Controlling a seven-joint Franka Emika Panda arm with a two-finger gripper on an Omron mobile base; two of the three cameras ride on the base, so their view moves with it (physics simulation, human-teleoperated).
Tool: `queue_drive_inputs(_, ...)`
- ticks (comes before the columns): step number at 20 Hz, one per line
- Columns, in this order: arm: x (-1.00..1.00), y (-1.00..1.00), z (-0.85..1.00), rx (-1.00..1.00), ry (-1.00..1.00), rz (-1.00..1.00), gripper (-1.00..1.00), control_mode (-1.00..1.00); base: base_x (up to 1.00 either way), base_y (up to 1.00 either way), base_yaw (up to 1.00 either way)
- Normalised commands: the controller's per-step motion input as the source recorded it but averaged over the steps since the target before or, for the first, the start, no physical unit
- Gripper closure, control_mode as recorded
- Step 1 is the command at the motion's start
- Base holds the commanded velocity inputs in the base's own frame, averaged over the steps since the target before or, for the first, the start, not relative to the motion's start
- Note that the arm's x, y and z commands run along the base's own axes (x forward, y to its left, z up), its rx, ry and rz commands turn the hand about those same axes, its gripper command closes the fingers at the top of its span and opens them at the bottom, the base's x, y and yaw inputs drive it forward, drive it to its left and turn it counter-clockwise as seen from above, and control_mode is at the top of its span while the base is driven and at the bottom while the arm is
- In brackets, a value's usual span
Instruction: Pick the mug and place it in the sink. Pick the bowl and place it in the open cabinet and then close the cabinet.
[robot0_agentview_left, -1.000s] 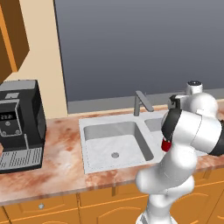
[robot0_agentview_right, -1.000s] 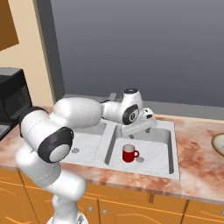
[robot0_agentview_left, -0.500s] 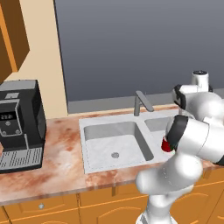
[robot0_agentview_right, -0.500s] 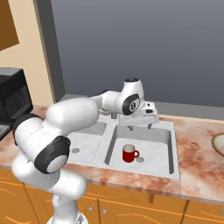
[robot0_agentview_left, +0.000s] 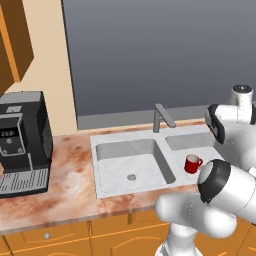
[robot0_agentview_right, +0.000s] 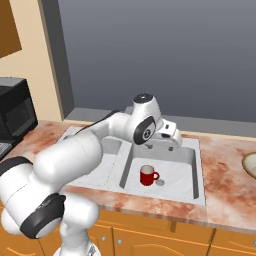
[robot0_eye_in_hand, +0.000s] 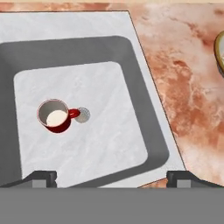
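1. Gripper (robot0_eye_in_hand: 111, 177) is hanging high over the sink's right basin, jaws spread wide and carrying nothing; in the hand view its two dark fingertips (robot0_eye_in_hand: 41, 177) are standing far apart at the bottom edge.
2. Working left to right across the counter (robot0_agentview_right: 227, 187): the coffee machine (robot0_agentview_left: 22, 140) is sitting at the far left, with a slice of orange cabinet (robot0_agentview_left: 12, 45) showing above it in the left base view.
3. Next the sink (robot0_agentview_right: 197, 172), and the mug (robot0_agentview_right: 147, 176) is standing upright on the floor of its right basin, handle just beside the drain (robot0_eye_in_hand: 83, 114). I'm calling the first half of the job done.
4. Further right, the bowl (robot0_agentview_right: 249, 165) is peeking in at the frame edge, resting on the counter well apart from the sink, untouched.
5. What's remaining, by my reading: picking up that bowl, carrying it to the open cabinet, then shutting the door. I cannot tell from these pictures how the cabinet door is standing.
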Motion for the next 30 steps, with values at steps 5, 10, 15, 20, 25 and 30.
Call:
queue_drive_inputs(5,0.00,0.21,0.40,0.00,0.08,-0.10,-1.00,-1.00,0.00,0.00,0.00)
queue_drive_inputs(10,-0.13,-0.01,0.24,0.01,0.04,-0.06,-1.00,1.00,-0.05,-0.33,-0.09)
queue_drive_inputs(15,0.00,0.00,0.00,0.00,0.00,0.00,-1.00,1.00,0.06,-1.00,-0.29)
queue_drive_inputs(20,0.00,0.00,0.00,0.00,0.00,0.00,-1.00,1.00,0.27,-1.00,-0.26)
queue_drive_inputs(25,0.00,0.00,0.00,0.00,0.00,0.00,-1.00,1.00,0.44,-1.00,-0.07)
queue_drive_inputs(30,0.00,0.00,0.00,0.00,0.00,0.00,-1.00,1.00,0.32,-1.00,0.05)
